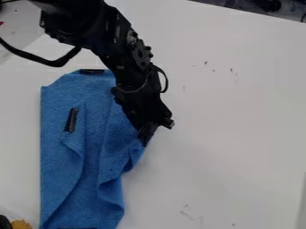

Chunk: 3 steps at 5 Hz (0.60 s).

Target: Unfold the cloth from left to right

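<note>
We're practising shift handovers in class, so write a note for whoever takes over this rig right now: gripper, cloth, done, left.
Gripper: low at the cloth's right edge; whether it has hold is unclear.
Cloth: blue, on the left of the white table, with a black strip on its upper part.
Done: not unfolded yet; folds run down its length.
Left: open it out rightwards and flatten it.

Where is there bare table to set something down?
Widest: the white table on the picture's right, past the blue cloth and pincer. A narrow strip lies between the cloth and the left edge. Crowded: upper left, under the black arm, and the bottom-left corner, by a yellowish item.
</note>
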Tool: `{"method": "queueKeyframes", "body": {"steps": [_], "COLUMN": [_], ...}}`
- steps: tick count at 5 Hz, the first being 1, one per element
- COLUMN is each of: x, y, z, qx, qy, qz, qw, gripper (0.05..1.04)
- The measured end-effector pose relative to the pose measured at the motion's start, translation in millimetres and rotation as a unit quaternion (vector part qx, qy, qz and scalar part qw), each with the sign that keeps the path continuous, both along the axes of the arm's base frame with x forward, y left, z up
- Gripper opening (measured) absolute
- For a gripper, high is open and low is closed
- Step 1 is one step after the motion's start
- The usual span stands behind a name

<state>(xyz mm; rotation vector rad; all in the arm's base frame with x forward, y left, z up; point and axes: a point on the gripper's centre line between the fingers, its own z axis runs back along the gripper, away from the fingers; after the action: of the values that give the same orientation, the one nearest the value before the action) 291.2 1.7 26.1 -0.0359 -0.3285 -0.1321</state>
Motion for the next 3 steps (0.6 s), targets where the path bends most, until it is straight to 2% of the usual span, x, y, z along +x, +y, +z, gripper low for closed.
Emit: {"method": "queueKeyframes", "body": {"steps": [1, 2, 3], "x": [0.6, 1.8, 3.5], "y": [-20.8, -43.6, -56.5], "z": [0.5, 15.7, 30.0], "qx": [-0.012, 0.01, 0.041], "qy": [0.0, 0.001, 0.013], "qz": [0.052, 0.082, 0.061], "qw": [0.9986, 0.9966, 0.9972], "gripper": [0.828, 1.004, 1.003]}}
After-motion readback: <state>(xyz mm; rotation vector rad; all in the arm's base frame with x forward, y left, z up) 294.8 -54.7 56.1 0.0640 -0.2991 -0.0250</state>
